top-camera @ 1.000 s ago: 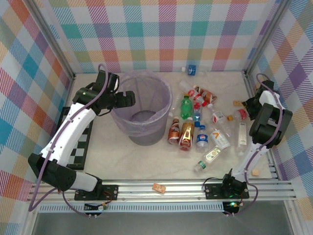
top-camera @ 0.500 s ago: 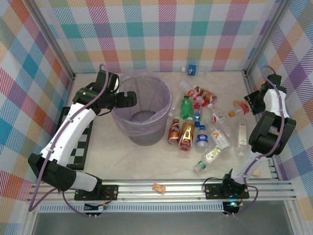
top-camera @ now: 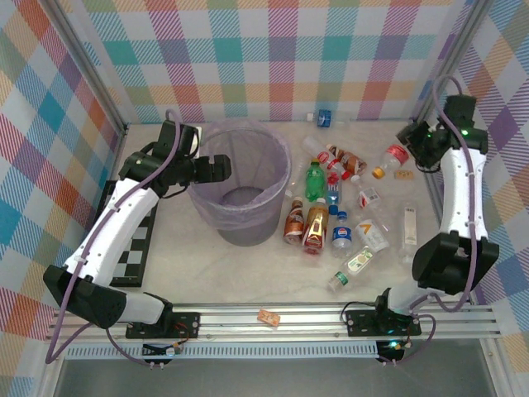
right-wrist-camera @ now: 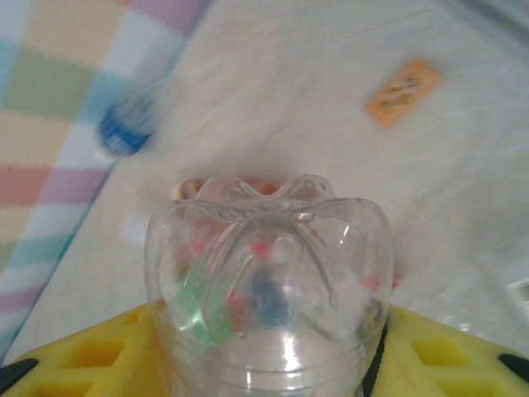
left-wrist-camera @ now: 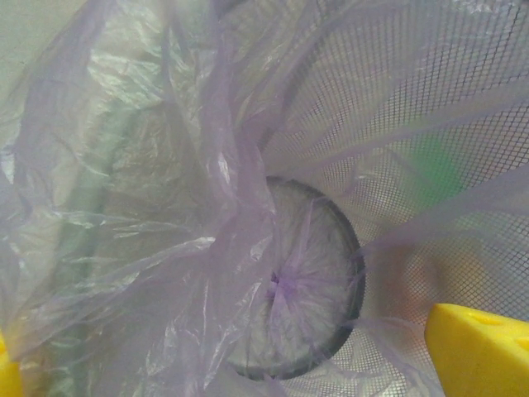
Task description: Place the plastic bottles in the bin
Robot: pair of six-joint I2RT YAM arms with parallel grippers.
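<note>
The bin (top-camera: 240,194), a grey mesh wastebasket with a pale lilac bag, stands left of centre. My left gripper (top-camera: 220,168) hangs open at its left rim. In the left wrist view I look down at the bin's lined floor (left-wrist-camera: 293,281), one yellow fingertip (left-wrist-camera: 483,347) at the lower right. My right gripper (top-camera: 411,142) is at the back right, raised and shut on a clear plastic bottle (top-camera: 393,156) with a red label and orange cap. Its base (right-wrist-camera: 269,273) sits between my yellow fingers (right-wrist-camera: 78,364). Several more plastic bottles (top-camera: 316,227) lie right of the bin.
A tan block (top-camera: 403,174) lies under the held bottle, and another (top-camera: 269,317) rests on the front rail. A small blue-labelled bottle (top-camera: 324,117) lies at the back wall. A checkerboard mat (top-camera: 136,248) lies under the left arm. Plaid walls close in three sides.
My right gripper closed on the red-labelled bottle, lifted it off the table and carried it back and to the left. The left arm has barely moved.
</note>
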